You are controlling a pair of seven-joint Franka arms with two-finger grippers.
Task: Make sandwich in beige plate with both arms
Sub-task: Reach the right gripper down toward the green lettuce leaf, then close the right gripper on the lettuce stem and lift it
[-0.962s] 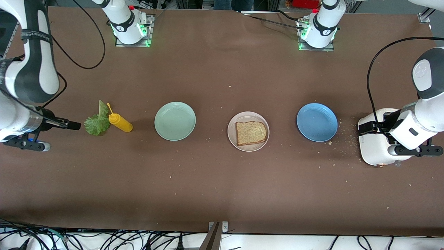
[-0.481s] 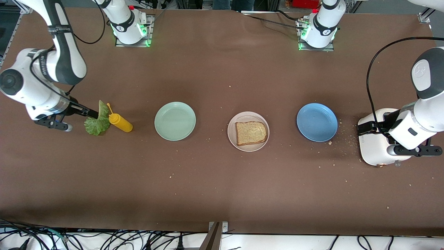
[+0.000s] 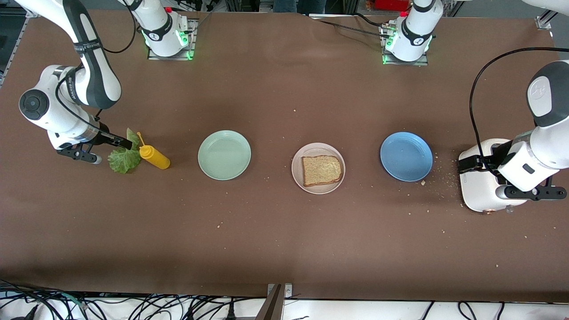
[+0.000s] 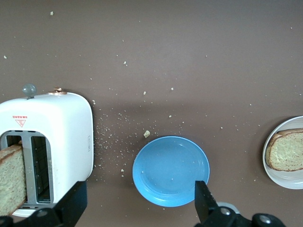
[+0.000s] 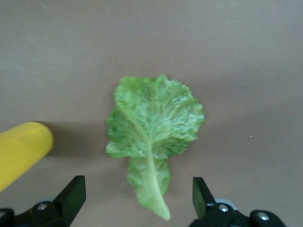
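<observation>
I see my right gripper (image 5: 135, 201) wide open and empty over the lettuce (image 3: 124, 156). My left gripper (image 4: 139, 203), open too, seems to hang over the toaster (image 3: 482, 178). One bread slice (image 3: 322, 170) lies on the beige plate (image 3: 318, 189).

Green lettuce leaf (image 5: 153, 133) on brown table (image 5: 236, 56), yellow bottle (image 5: 21, 151) beside

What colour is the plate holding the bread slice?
Pale beige plate, bread on it; clearest in the front view.
</observation>
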